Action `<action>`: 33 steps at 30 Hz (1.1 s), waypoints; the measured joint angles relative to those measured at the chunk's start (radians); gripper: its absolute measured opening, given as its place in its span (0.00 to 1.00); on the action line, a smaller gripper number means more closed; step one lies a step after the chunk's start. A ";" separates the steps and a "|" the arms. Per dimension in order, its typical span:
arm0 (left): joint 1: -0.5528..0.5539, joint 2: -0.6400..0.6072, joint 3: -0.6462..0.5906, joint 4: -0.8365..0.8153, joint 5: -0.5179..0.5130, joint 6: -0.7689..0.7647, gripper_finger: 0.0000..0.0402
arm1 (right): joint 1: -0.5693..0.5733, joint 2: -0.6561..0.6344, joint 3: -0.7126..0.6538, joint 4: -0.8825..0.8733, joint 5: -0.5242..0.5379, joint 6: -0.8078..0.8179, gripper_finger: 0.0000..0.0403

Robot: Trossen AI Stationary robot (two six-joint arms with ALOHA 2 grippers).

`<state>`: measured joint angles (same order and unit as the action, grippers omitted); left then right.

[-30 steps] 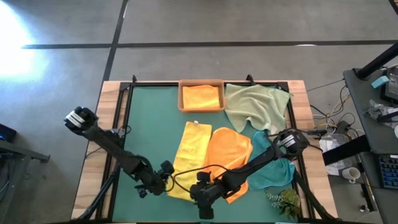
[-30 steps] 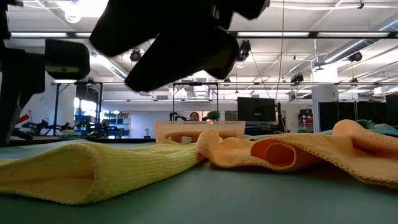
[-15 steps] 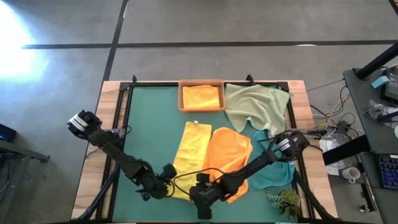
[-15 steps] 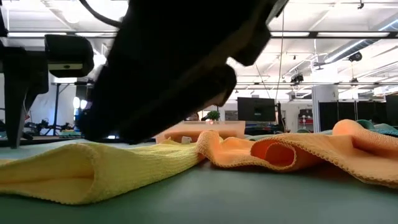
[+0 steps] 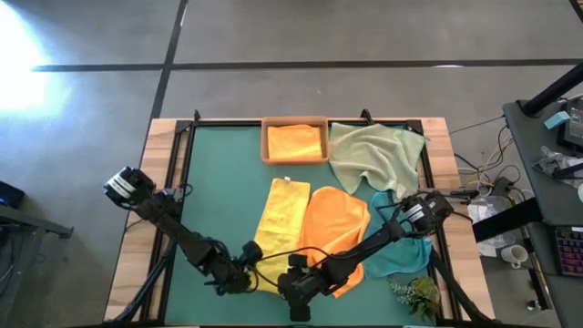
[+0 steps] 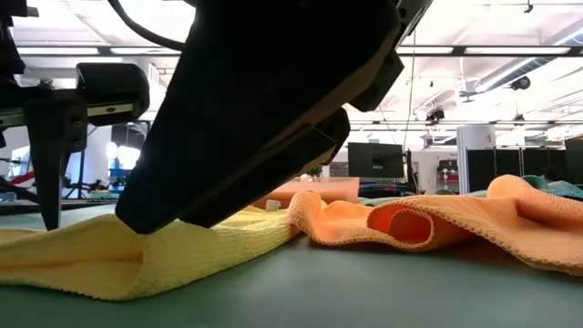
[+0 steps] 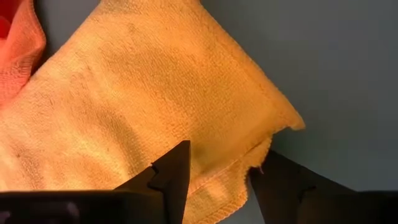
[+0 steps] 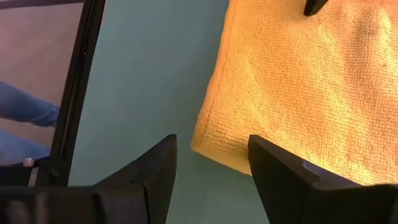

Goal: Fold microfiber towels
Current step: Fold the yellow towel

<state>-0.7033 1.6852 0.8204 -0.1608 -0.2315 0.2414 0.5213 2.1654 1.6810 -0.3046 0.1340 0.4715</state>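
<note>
A grey concrete floor surrounds a wooden table (image 5: 162,164) topped with a flat dark green mat (image 5: 219,182) inside a black frame. The left half of the mat lies bare from the frame's left rail to the cloths, giving open room there.

Left to right: the left arm runs from the table's left edge toward the near centre, and the left gripper (image 5: 244,276) sits low at the near left corner of the yellow towel (image 5: 278,223). In the left wrist view its fingers (image 7: 177,177) stand apart with that corner's hem (image 7: 249,165) between them, not pinched. The yellow towel lies as a long folded strip running near to far. Just right of it, touching along one side, lies a rumpled orange towel (image 5: 335,223). The right gripper (image 5: 293,290) hovers at the near edge, by the yellow towel's near hem (image 8: 214,134); its jaws are part open with a corner of that towel between them. The right arm crosses the orange towel toward the right rail.

At the far edge a small wooden tray (image 5: 266,146) holds a second, folded orange towel (image 5: 294,141). Right of it a pale green towel (image 5: 373,157) sprawls unfolded to the frame. A teal towel (image 5: 401,255) near the right rail is partly hidden under the right arm. The low view is largely blocked by a dark arm housing (image 6: 264,100).
</note>
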 joint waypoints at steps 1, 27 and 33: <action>0.000 0.000 0.000 0.000 -0.005 -0.005 0.34 | 0.000 0.000 0.000 0.001 0.000 -0.001 0.47; 0.003 0.000 -0.003 -0.004 -0.018 -0.141 0.03 | -0.005 -0.002 -0.019 0.038 0.076 -0.248 0.47; 0.003 0.000 -0.003 -0.003 -0.017 -0.158 0.03 | -0.010 -0.002 -0.065 0.122 0.068 -0.244 0.47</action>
<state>-0.6998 1.6848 0.8177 -0.1635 -0.2485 0.0831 0.5115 2.1639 1.6163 -0.1828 0.2016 0.2278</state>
